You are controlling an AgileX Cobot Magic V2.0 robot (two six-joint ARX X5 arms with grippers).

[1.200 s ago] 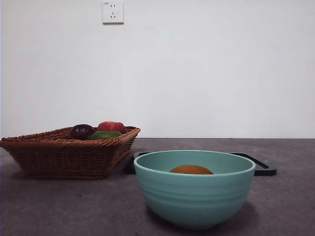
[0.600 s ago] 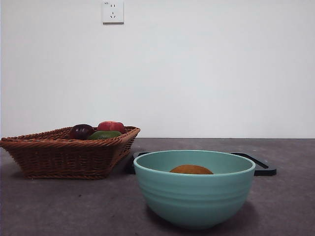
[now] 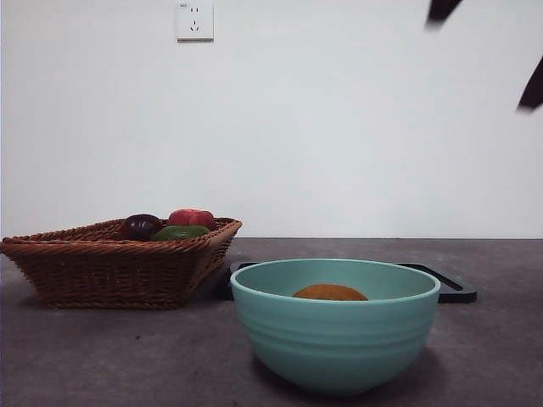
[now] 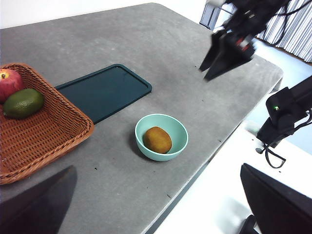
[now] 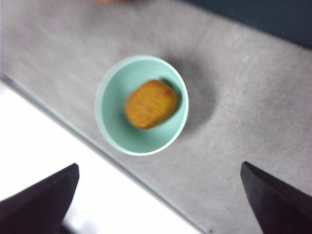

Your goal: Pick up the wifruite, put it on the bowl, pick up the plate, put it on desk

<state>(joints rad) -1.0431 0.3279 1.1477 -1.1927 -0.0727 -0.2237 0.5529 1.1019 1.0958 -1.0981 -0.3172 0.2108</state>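
White wall with a socket (image 3: 194, 21) behind; grey-brown worktop (image 4: 146, 44) below. The fruit (image 4: 157, 139) lies inside the green bowl (image 4: 179, 130). The flat dark plate (image 4: 105, 89) sits on the worktop behind the bowl, just beside the wicker basket (image 4: 58, 129) that holds a red apple (image 4: 9, 83) and a green fruit (image 4: 23, 103). My right gripper (image 4: 207, 73) hangs high above the worktop, well clear of the bowl, looking down on it, jaws spread and empty. My left gripper (image 4: 156, 214) waits high off to the side, jaws spread too, holding nothing. Next call is probably the fruit in the bowl.
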